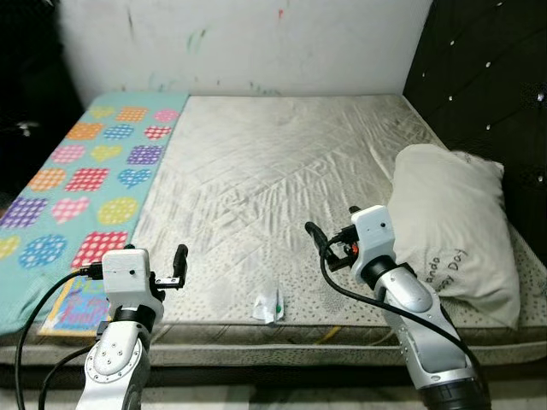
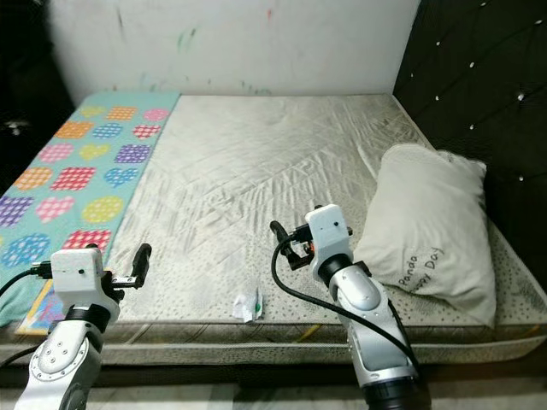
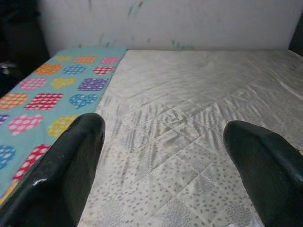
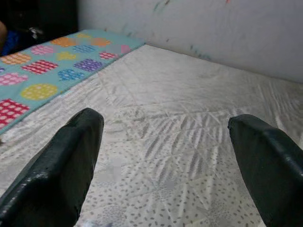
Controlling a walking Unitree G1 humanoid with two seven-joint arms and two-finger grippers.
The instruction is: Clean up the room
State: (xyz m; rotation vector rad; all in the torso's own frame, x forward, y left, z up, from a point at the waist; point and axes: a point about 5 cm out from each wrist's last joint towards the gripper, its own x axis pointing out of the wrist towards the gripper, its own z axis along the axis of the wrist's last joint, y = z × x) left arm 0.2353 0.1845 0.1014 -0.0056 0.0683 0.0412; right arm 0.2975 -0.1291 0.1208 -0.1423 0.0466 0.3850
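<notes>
Both silver arms are raised over the near edge of the bed, forearms angled up and forward. The left gripper sits above the front-left part of the mattress, close to the blanket's edge; in the left wrist view its two black fingers stand wide apart, jaws open and holding nothing. The right gripper reaches toward mid-bed, just left of the pillow; the right wrist view shows its fingers spread wide as well, jaws open and empty. Black cables loop off both wrists.

A small crumpled white scrap with a green mark, paper or a wrapper, lies on the mattress near the front edge, between the two arms and below both grippers, touching neither.

The bare off-white quilted mattress has a grey speckled pattern and creases in its surface. A teal blanket printed with colourful dotted hearts and squares covers the left strip of the bed, lying flat from the back wall to the front edge. A cream pillow with dark lettering lies on the right side, against the black tufted headboard. A white wall with faint green and red scribbles runs behind the bed.
</notes>
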